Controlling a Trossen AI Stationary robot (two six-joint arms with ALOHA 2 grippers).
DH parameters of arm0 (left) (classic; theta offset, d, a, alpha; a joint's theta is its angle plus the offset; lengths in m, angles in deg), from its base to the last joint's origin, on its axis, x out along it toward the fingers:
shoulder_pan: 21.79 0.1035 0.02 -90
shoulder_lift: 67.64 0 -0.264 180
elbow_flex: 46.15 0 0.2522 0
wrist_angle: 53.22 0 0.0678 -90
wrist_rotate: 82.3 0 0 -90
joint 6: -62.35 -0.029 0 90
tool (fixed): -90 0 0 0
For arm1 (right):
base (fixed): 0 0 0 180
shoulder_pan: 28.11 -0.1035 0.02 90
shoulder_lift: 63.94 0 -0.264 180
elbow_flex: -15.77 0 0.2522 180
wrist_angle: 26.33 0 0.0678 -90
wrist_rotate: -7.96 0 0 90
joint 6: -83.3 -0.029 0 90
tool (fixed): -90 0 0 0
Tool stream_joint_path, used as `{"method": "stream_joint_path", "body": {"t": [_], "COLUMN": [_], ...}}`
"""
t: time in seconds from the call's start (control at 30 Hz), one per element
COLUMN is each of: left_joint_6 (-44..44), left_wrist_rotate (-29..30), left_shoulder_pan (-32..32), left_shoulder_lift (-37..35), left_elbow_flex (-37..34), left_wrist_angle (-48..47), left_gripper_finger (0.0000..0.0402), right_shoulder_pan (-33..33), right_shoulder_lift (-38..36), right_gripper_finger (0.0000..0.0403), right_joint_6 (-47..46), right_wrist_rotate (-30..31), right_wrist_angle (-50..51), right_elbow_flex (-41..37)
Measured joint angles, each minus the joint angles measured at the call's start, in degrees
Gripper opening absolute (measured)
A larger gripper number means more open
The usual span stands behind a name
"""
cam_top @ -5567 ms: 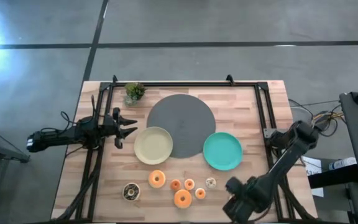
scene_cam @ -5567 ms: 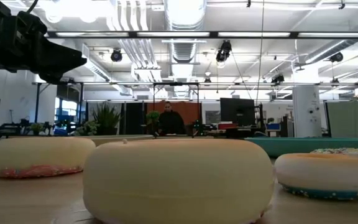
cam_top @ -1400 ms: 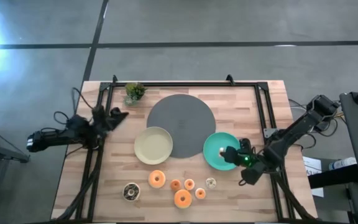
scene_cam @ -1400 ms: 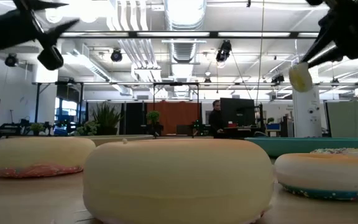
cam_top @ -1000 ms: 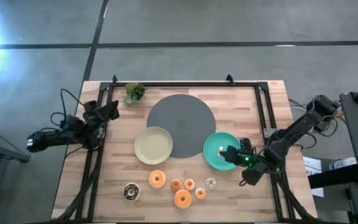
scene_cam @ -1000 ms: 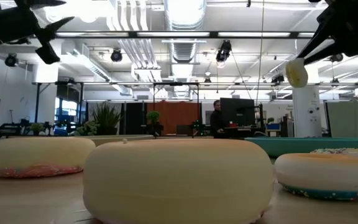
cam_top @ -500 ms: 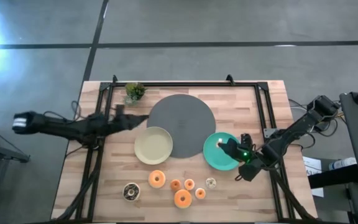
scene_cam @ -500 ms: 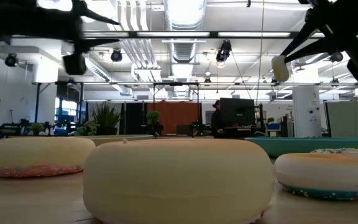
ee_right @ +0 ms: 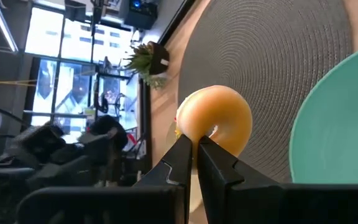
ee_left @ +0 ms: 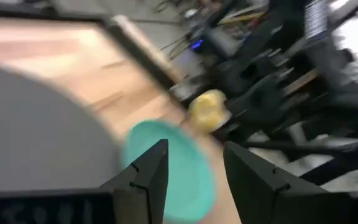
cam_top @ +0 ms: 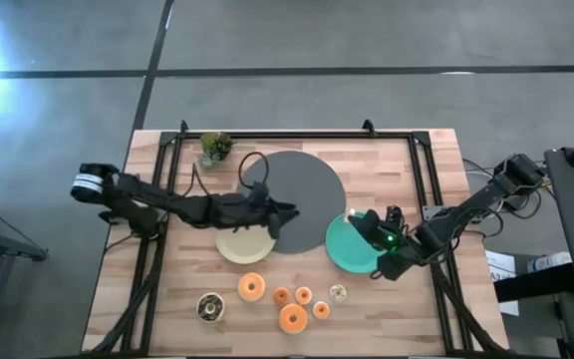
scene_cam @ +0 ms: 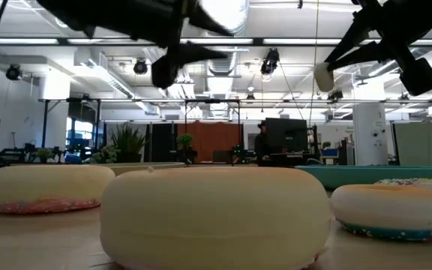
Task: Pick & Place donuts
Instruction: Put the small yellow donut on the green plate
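Plainly orange donut [ee_right: 215, 119] (ring-shaped), smooth-faced

- The high view looks straight down on the whole surface [cam_top: 167, 299] from far above.
- The low view sits at surface height, very near the donuts [scene_cam: 214, 216], and faces level into the room.
- The left wrist view looks forward across the dark grey disc [ee_left: 36, 130] to the teal plate [ee_left: 185, 168].
- The right wrist view looks forward, very near one donut [ee_right: 216, 121].
- Both wrist views share the disc and the teal plate; the high view shows them too.
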Motion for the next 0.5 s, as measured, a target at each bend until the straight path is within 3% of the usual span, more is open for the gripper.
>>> {"method": "stream_joint_path", "body": {"t": [0.17,0.5], "left_joint_6": [3.64,20.53], "left_wrist_rotate": [-8.17,-24.12], "left_shoulder_pan": [0.75,5.68], "left_shoulder_lift": [3.77,14.48], "left_elbow_flex": [2.31,3.43], "left_wrist_angle": [1.1,30.06], "left_gripper_finger": [0.0129,0.0129], "right_shoulder_pan": [-0.07,-2.69], "right_shoulder_lift": [-0.67,-2.77], "right_gripper_finger": [0.0013,0.0013], "right_joint_6": [1.74,14.47], "right_wrist_rotate": [1.56,2.6], "right_wrist_angle": [-0.16,-7.75], "right_elbow_flex": [0.02,0.0]}}
